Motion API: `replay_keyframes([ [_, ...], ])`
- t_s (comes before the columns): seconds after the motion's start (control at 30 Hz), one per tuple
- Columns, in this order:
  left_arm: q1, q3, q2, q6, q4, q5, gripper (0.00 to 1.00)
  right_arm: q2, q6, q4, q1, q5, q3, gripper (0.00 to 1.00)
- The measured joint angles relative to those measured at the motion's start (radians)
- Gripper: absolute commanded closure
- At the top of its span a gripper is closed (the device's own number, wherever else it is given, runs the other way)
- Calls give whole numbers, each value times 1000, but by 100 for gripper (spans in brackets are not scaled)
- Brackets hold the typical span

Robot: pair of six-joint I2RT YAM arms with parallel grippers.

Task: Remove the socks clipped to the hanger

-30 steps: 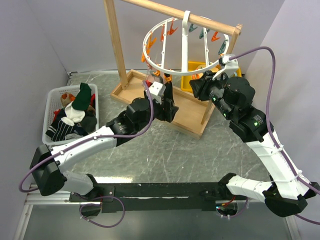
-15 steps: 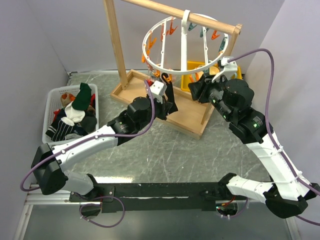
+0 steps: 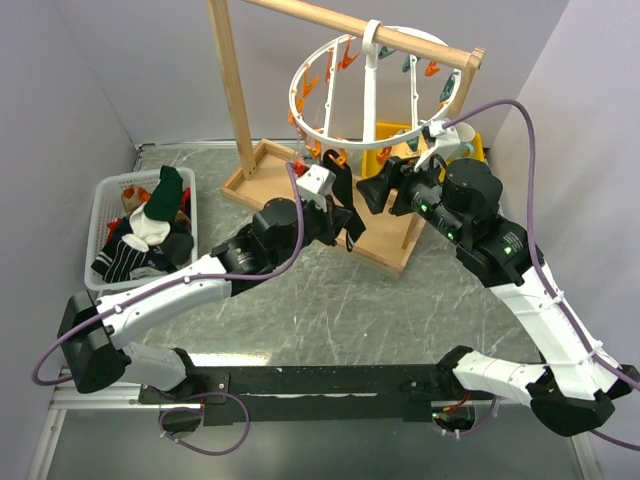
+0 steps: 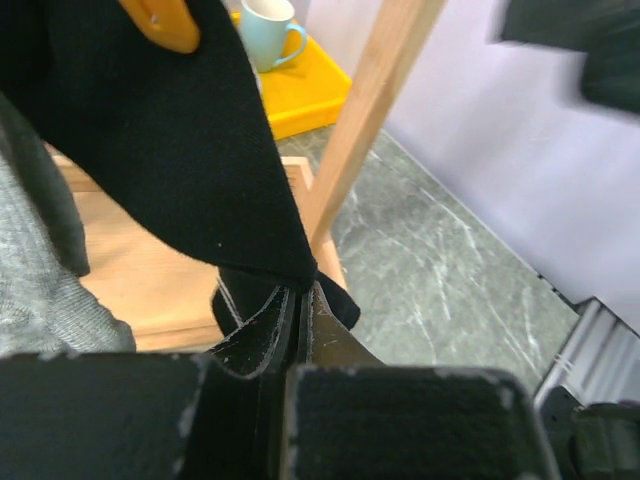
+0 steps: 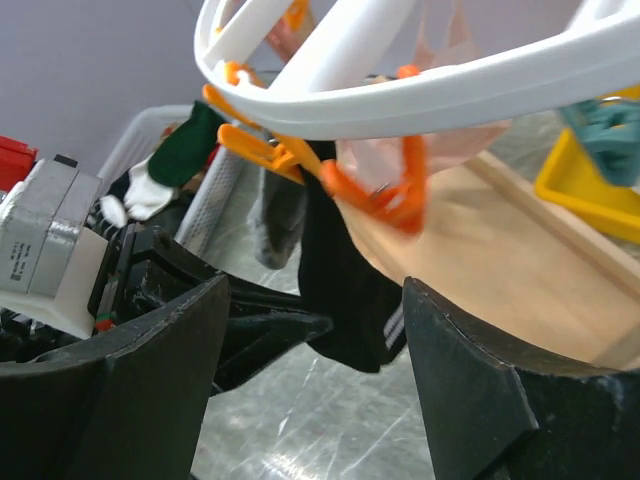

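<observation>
The hanger [image 3: 372, 95], a white ring with orange and teal clothespins, hangs from the wooden rack. An orange clothespin [image 4: 165, 20] holds a black sock [image 4: 170, 150] with white stripes near its toe [image 5: 345, 300]. My left gripper [image 4: 300, 292] is shut on this sock's lower edge, below the ring [image 3: 345, 222]. My right gripper [image 5: 315, 290] is open just right of the sock [image 3: 375, 192], and neither of its fingers touches the sock. A grey sock [image 5: 275, 215] and a pale pink sock [image 5: 450, 140] also hang from the ring [image 5: 400, 90].
The wooden rack [image 3: 232, 95] stands on its tray base behind the arms. A white mesh basket [image 3: 108, 195] at the left holds several socks. A yellow tray [image 4: 295, 90] with a teal mug [image 4: 270, 25] sits behind the rack's right post.
My left gripper has shut on the black sock. My right gripper has opened wider and moved down and left toward the sock.
</observation>
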Motion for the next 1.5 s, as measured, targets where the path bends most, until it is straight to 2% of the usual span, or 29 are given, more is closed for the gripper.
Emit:
replay_keyframes([
  [0.4, -51, 0, -73, -2, -32, 0, 99, 79, 24, 42, 47, -46, 17, 24],
  [0.5, -69, 0, -87, -2, -33, -1, 99, 105, 18, 43, 54, -45, 38, 27],
  [0.83, -126, -5, -130, 10, -34, 6, 99, 179, -77, 47, 138, 85, 119, 30],
  [1.23, -150, -12, -161, 6, -36, 7, 99, 219, -114, 70, 140, 109, 163, 48],
  [1.4, -153, -25, -162, 2, -41, 8, 99, 235, -119, 80, 140, 109, 182, 67],
  [1.5, -154, -25, -162, -3, -43, 11, 99, 245, -122, 88, 140, 121, 186, 70],
])
